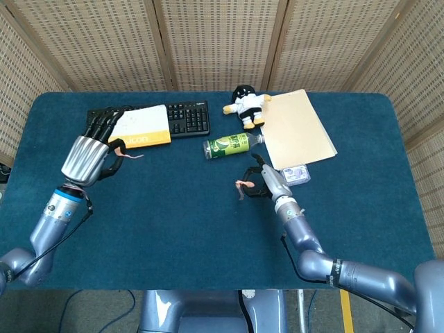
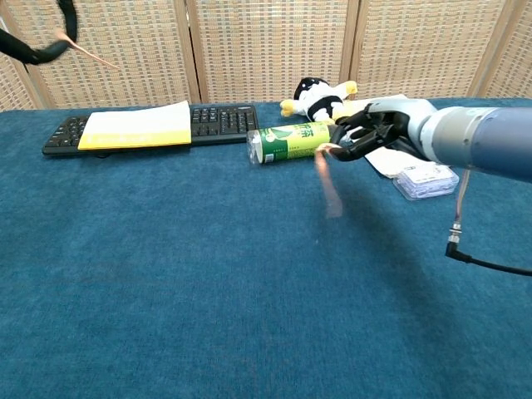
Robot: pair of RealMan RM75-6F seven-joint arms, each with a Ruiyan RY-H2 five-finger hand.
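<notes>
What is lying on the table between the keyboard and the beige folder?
In the head view, between the keyboard and the folder sit the plush toy and, nearer the robot, a green bottle on its side.

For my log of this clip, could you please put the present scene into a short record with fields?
left hand: raised, pinches a short pink strip
right hand: holds another pink strip piece, which dangles
near right hand: green bottle, lying on its side
back of table: keyboard with yellow book on it, plush toy, folder
</notes>
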